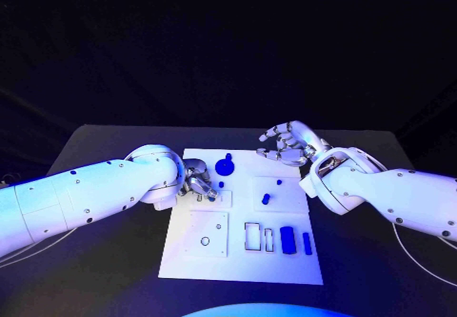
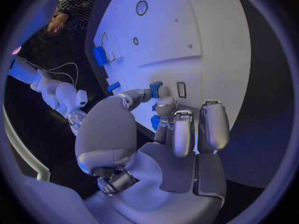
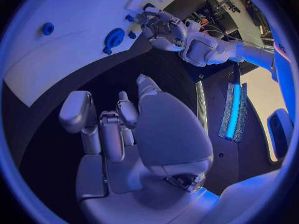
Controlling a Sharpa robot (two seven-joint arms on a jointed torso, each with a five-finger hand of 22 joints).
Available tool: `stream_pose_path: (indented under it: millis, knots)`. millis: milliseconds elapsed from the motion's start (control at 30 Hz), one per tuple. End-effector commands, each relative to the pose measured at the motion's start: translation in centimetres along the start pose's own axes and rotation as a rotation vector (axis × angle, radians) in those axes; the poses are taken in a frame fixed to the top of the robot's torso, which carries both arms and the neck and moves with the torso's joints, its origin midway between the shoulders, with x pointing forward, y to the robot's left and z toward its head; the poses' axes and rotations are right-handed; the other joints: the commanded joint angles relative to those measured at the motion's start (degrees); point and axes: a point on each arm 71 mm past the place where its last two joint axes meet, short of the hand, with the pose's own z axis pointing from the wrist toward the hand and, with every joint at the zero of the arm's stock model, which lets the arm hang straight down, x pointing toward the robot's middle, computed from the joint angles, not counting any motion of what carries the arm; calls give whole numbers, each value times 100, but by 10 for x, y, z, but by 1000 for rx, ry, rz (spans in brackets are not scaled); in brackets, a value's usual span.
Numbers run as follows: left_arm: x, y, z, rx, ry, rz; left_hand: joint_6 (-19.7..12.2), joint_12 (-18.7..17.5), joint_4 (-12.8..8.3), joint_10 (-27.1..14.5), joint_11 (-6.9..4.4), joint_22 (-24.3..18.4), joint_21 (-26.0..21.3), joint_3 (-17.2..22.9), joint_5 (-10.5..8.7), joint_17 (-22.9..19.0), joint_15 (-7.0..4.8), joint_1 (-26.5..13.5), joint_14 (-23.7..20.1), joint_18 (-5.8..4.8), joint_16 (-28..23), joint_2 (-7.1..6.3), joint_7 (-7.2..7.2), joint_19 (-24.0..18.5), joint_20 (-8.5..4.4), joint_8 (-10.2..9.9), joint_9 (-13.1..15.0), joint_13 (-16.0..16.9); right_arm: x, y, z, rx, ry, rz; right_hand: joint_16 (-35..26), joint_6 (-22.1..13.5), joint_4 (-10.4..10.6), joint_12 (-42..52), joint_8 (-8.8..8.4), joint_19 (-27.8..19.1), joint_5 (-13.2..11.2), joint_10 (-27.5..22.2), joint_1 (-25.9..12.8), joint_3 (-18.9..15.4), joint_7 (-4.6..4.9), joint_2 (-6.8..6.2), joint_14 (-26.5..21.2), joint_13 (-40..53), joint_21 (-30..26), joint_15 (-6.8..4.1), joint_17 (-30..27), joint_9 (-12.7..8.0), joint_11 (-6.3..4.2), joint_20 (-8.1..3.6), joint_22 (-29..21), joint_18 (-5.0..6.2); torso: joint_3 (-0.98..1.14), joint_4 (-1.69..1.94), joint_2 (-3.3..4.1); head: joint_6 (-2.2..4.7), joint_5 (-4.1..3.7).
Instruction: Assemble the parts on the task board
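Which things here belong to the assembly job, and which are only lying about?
Belong to the job:
- white flat task board
- small blue parts on it, such as the round blue knob-shaped part
- left hand, pinching a small blue block
- right hand, holding nothing

Lying about:
- black table

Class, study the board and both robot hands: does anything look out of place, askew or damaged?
Nothing stands out. The task board lies flat and whole. The left robot hand pinches a small blue part over it; the right robot hand hovers, holding nothing.
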Motion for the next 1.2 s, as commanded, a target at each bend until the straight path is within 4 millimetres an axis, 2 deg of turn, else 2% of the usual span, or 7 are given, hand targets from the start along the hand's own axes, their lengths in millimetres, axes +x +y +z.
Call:
stream_pose_path:
  millis: [33,267,500,567,833,1033,1200]
  knots:
    - [4,-3,1,13,17,-10,70,33,-82,3,-33,10,-24,-115,-39,1509,-42,-65,605,-84,21,-18,-32,38,-33,-68,-14,16,0,0,0,-3,6,3,-40,-53,6,-1,18,9,22,-17,-59,38,-5,9,443,-13,-34,-38,881,-11,-25,-21,-10,50,-5,0,-4,-4,0]
    - [3,-2,1,12,18,-12,128,31,133,-6,-35,18,-34,-624,-77,1509,-46,-32,605,-86,21,-43,-34,48,-40,-140,-28,39,0,-1,0,1,6,3,-44,-86,-4,-4,14,6,25,-23,-48,53,-1,1,441,-19,-47,-37,875,-21,-23,-20,-16,52,-2,4,-6,-2,0]
    - [3,0,1,10,15,-15,152,27,291,-9,-35,17,-41,-889,-182,1509,-44,21,605,-86,21,-33,-32,49,-41,-185,-35,50,-1,-2,-1,3,7,2,-44,-86,-4,-4,14,6,25,-23,-48,53,-1,1,441,-19,-47,-37,875,-21,-23,-20,-16,52,-2,1,-4,8,4]
    - [2,0,1,9,12,-16,173,30,449,-4,-36,22,-45,-1071,-593,1509,-42,85,605,-87,21,5,-32,54,-37,-217,-37,66,-1,-2,-1,3,7,2,-45,-94,-5,-4,13,6,25,-23,-47,57,0,0,441,-20,-47,-36,874,-24,-21,-20,-15,52,-4,1,-2,17,5]
    - [2,2,0,6,3,-2,228,2,761,-3,-36,48,-41,-1321,-799,1509,-42,104,605,-90,21,46,-35,71,-37,-212,-7,18,-1,-3,-1,5,7,2,-46,-96,-4,-2,13,3,25,-21,-47,59,0,0,440,-17,-56,-36,871,-24,-21,-20,-21,53,-3,-2,-8,52,20]
    - [1,3,-1,9,4,0,216,-26,782,-19,-28,57,-41,-1504,-985,1509,-35,13,605,-92,21,42,-27,77,-33,-226,5,-23,-1,-4,-2,7,10,0,-55,-119,-20,-3,22,5,11,-25,-4,81,3,-34,436,-24,-61,-34,855,-34,-19,-19,-20,53,-4,-2,-7,69,45]
    - [-1,4,-4,12,-3,-14,229,-16,796,-10,-23,50,-51,-1861,-1525,1509,-30,-261,605,-89,21,188,-26,75,-25,-243,22,-17,-1,-5,-2,9,10,-1,-67,-138,-15,-9,21,-6,-4,-33,-2,85,8,-47,430,-35,-92,-33,830,-40,-16,-18,-40,59,-8,-1,-5,89,22]
